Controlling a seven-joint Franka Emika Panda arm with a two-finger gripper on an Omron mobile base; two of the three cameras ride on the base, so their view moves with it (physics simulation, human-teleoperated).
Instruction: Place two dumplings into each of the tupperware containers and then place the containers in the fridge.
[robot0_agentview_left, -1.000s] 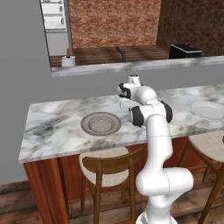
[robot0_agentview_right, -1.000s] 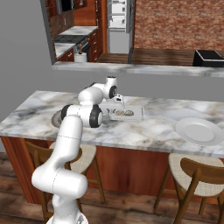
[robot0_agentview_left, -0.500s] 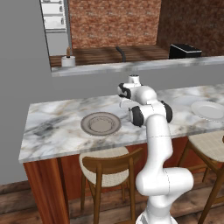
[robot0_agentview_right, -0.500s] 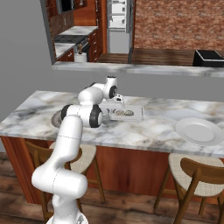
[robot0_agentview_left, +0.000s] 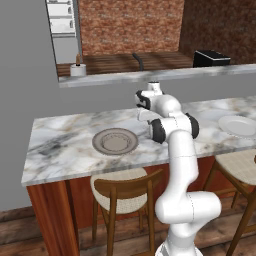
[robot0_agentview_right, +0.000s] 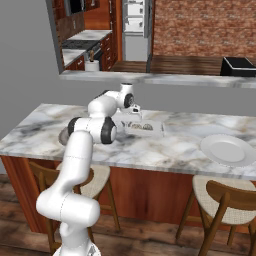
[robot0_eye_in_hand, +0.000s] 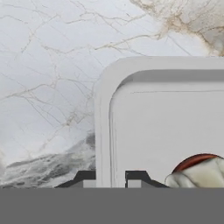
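Observation:
In the hand view, a grey tupperware container (robot0_eye_in_hand: 166, 122) lies on the marble counter. My gripper (robot0_eye_in_hand: 111, 177) is shut on its left rim, one fingertip outside the rim and one inside. A pale dumpling (robot0_eye_in_hand: 199, 175) sits in the container's near corner at the lower right. From the right base view, the gripper (robot0_agentview_right: 134, 113) points down at the left end of the container (robot0_agentview_right: 150, 129), which has small dumplings (robot0_agentview_right: 142, 126) in it. In the left base view, the gripper (robot0_agentview_left: 143, 113) is low over the counter behind my arm. The fridge is in view beyond the ledge.
A round grey-brown plate (robot0_agentview_left: 115, 141) lies on the counter left of my arm. A white plate (robot0_agentview_right: 227, 149) rests near the counter's right end. A raised ledge (robot0_agentview_right: 165, 79) runs behind the counter. Wooden stools (robot0_agentview_left: 122, 192) stand in front, below the counter.

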